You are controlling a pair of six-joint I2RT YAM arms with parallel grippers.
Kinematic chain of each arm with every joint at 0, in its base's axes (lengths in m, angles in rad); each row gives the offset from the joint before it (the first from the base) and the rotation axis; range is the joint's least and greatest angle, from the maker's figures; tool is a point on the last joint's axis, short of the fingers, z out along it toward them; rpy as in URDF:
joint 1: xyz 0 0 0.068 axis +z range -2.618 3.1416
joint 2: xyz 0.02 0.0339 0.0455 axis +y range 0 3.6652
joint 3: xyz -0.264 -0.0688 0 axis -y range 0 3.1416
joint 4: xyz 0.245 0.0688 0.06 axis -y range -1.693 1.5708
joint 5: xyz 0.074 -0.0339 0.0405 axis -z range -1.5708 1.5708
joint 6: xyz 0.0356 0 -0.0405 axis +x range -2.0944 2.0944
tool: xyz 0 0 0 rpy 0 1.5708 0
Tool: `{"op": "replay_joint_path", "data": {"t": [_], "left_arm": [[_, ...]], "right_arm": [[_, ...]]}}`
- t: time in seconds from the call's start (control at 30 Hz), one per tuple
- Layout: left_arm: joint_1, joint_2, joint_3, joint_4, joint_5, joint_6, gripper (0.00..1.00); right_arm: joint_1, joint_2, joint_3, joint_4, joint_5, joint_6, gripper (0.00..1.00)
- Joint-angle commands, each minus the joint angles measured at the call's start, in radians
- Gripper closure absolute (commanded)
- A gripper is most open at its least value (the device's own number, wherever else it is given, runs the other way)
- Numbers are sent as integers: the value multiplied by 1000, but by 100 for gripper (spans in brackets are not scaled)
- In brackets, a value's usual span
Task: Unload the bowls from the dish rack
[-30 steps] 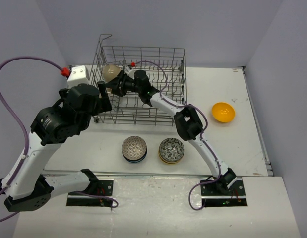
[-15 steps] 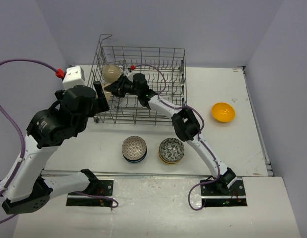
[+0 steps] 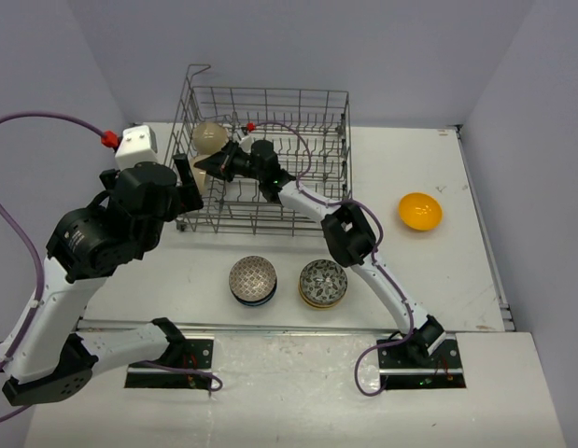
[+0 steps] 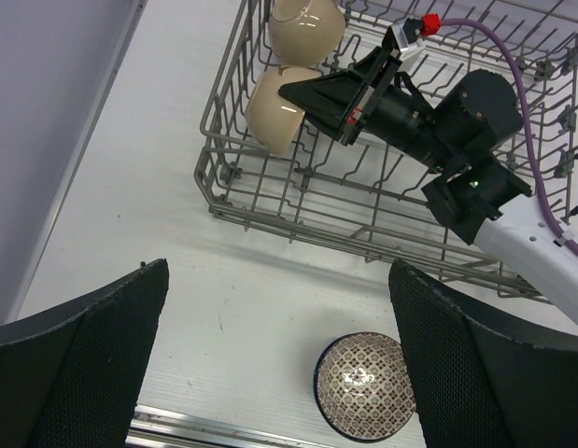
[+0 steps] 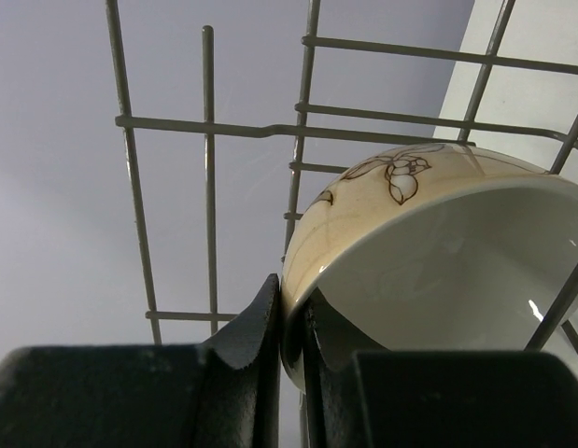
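The grey wire dish rack (image 3: 317, 93) stands at the back of the table. Two beige bowls sit on edge at its left end, the far one (image 3: 211, 136) and the near one (image 3: 204, 169). My right gripper (image 3: 217, 165) reaches across the rack and is shut on the near bowl's rim. The right wrist view shows that rim (image 5: 438, 252) pinched between my right gripper's (image 5: 293, 317) fingers. In the left wrist view both bowls (image 4: 305, 28) (image 4: 279, 107) show. My left gripper (image 4: 279, 364) hangs open above the table in front of the rack's left corner (image 4: 270, 201).
Two stacks of patterned bowls (image 3: 253, 278) (image 3: 323, 282) sit on the table in front of the rack. An orange bowl (image 3: 420, 211) lies alone at the right. The rack's raised handle (image 3: 197, 70) stands at its back left corner.
My right gripper's fingers have come together on the near beige bowl's rim. The left arm has drifted slightly left, its gripper staying open.
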Motion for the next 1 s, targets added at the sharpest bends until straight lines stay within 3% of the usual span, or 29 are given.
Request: {"op": "replay_joint_path", "data": {"t": [0.0,0.2,0.37,0.83,0.97], "left_arm": [[5,-6,3,22,-26,13,0],[5,-13,16,9,-26,1,0],[5,-11,43,-4,-30,-8,0],[3,-16,82,-2,-14,-5,0],[5,-17,94,-10,-20,-8,0]], "right_arm": [[20,-17,9,71,26,36,100],[17,-72,9,105,15,56,100],[0,-209,-129,169,12,35,100],[-60,-365,-128,203,-46,36,100],[-84,-445,-108,108,-78,-11,100]]}}
